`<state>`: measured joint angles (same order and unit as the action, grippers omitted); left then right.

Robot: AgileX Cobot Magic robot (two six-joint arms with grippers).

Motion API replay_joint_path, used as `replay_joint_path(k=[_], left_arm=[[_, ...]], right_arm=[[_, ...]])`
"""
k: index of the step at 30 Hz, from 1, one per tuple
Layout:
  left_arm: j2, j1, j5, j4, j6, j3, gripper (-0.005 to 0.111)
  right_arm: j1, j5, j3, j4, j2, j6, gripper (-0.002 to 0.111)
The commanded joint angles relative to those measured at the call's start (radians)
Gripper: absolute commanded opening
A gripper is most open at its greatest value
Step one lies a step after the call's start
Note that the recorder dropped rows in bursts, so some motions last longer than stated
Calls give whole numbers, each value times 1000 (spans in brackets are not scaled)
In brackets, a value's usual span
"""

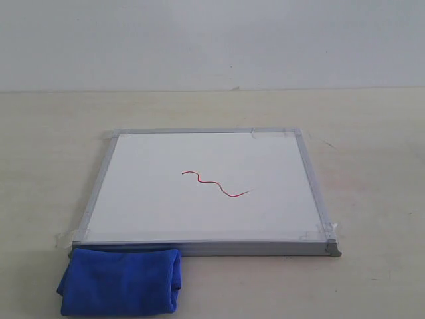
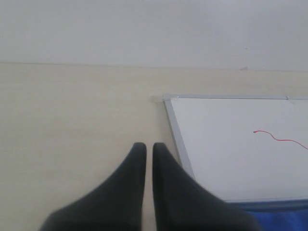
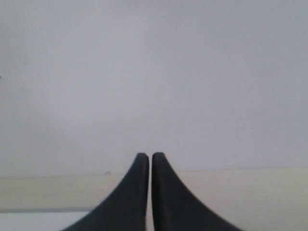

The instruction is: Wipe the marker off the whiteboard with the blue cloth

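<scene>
The whiteboard (image 1: 211,189) lies flat on the pale table, silver-framed, with clear tape at its corners. A thin red marker squiggle (image 1: 216,183) runs across its middle. The blue cloth (image 1: 121,280) lies bunched on the table against the board's near left corner. Neither gripper shows in the exterior view. In the left wrist view my left gripper (image 2: 145,147) is shut and empty above bare table, beside the whiteboard (image 2: 231,144), with the marker squiggle (image 2: 279,138) and a strip of the blue cloth (image 2: 279,216) showing. My right gripper (image 3: 146,156) is shut and empty, facing the wall.
A plain white wall (image 1: 212,40) rises behind the table. The wooden tabletop (image 1: 372,133) stretches around the board on all sides. A grey strip of the board's frame (image 3: 43,210) shows low in the right wrist view.
</scene>
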<state>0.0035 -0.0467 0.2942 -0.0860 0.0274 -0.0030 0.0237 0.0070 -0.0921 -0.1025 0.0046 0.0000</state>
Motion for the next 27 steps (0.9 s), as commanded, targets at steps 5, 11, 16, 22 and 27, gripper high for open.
replay_joint_path(k=[5,11,16,22,27], left_arm=[[-3,3,2,1,3,3,5],[-3,3,2,1,3,3,5],[-3,3,2,1,3,3,5],[-3,3,2,1,3,3,5],[-3,3,2,1,3,3,5]], right_arm=[[2,329,-301,10,200,-33,0],[2,403,-343,6,406,-67,0],[2,274,-343,-22,417,-7,0],[2,263,-343,-49,417,0,0],[2,310,-343,-146,588,-81,0]])
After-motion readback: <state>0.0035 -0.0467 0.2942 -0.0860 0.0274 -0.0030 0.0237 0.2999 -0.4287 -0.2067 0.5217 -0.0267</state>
